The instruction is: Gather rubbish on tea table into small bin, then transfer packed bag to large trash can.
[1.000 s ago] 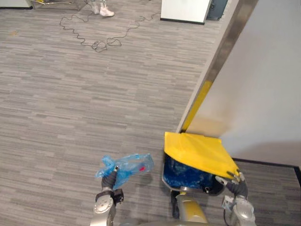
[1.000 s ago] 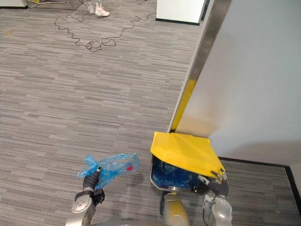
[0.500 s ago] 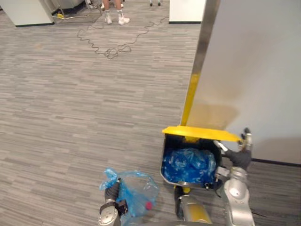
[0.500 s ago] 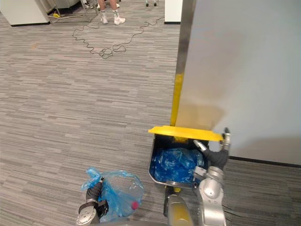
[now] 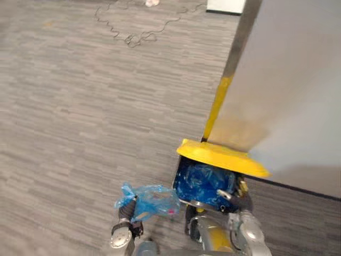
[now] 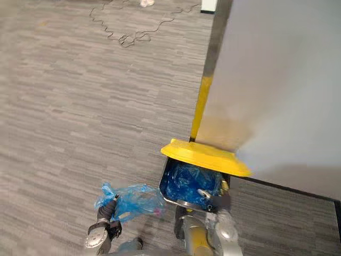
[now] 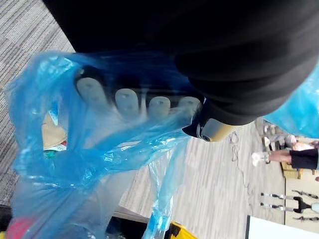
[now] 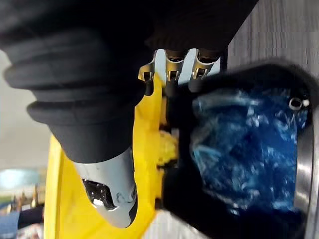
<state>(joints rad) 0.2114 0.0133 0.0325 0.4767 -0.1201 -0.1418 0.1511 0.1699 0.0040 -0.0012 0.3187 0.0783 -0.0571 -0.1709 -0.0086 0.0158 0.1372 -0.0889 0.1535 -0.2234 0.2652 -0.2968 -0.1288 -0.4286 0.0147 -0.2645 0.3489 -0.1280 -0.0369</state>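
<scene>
My left hand (image 5: 124, 215) is shut on the neck of a translucent blue rubbish bag (image 5: 153, 198), which hangs low just left of the large trash can. In the left wrist view its fingers (image 7: 125, 101) curl through the bag's plastic (image 7: 94, 154), with paper scraps inside. The can has a yellow lid (image 5: 220, 157) tilted up over a dark body lined with a blue bag (image 5: 204, 181). My right hand (image 5: 235, 191) is at the can's near right rim, under the lid. Its straight fingers (image 8: 171, 75) lie against the yellow lid (image 8: 145, 149), beside the blue liner (image 8: 244, 154).
A grey partition wall (image 5: 287, 80) with a metal edge and a yellow strip (image 5: 218, 104) stands right behind the can. Grey carpet (image 5: 80, 106) spreads out to the left. Far off lies a black cable (image 5: 139, 35), near a person's shoe (image 5: 152, 2).
The camera has shifted. The bag has moved toward the can. My right hand has moved from the lid's right end to the can's near rim, and the lid's tilt has changed.
</scene>
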